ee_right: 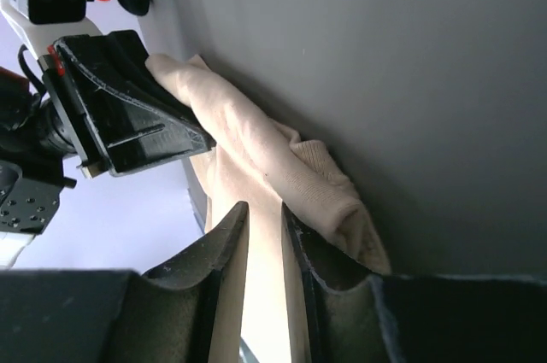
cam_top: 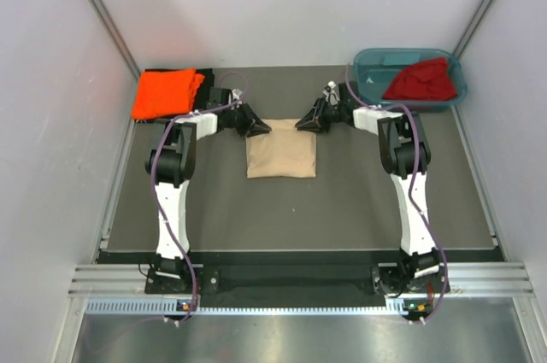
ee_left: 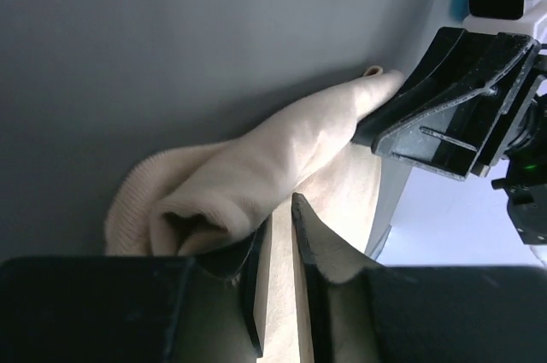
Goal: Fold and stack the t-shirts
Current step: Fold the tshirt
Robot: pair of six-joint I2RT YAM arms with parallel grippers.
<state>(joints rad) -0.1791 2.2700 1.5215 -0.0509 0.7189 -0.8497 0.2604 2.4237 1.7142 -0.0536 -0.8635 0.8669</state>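
— Nearest the lens, along the bottom edge of the overhead view, what sits there?
— Both arm bases (cam_top: 167, 276), bolted at the near rim of the dark table (cam_top: 359, 209), with the arms reaching up the frame towards its middle.
— Start at the left, then.
— Upper left: the orange t-shirt (cam_top: 165, 94), folded, lying on the far corner of the table. A strip of the black t-shirt (cam_top: 208, 73) shows behind it (only an edge, so I take it for a shirt rather than swear to it).
— And the left gripper?
— The left gripper (cam_top: 259, 128) is just left of centre, at the upper left corner of the beige t-shirt (cam_top: 281, 155). In its wrist camera its fingers (ee_left: 312, 248) stand narrow, with beige cloth pinched between them.
— The shirt itself?
— A folded rectangle lying in the middle of the table, its upper edge gathered into a roll between the two grippers.
— The right one?
— The right gripper (cam_top: 306, 124) mirrors the left at the upper right corner, jaws likewise narrow and closed on the beige cloth.
— Far right?
— Upper right: the dark red t-shirt (cam_top: 420, 81), crumpled, lying in the teal tub (cam_top: 372, 68).
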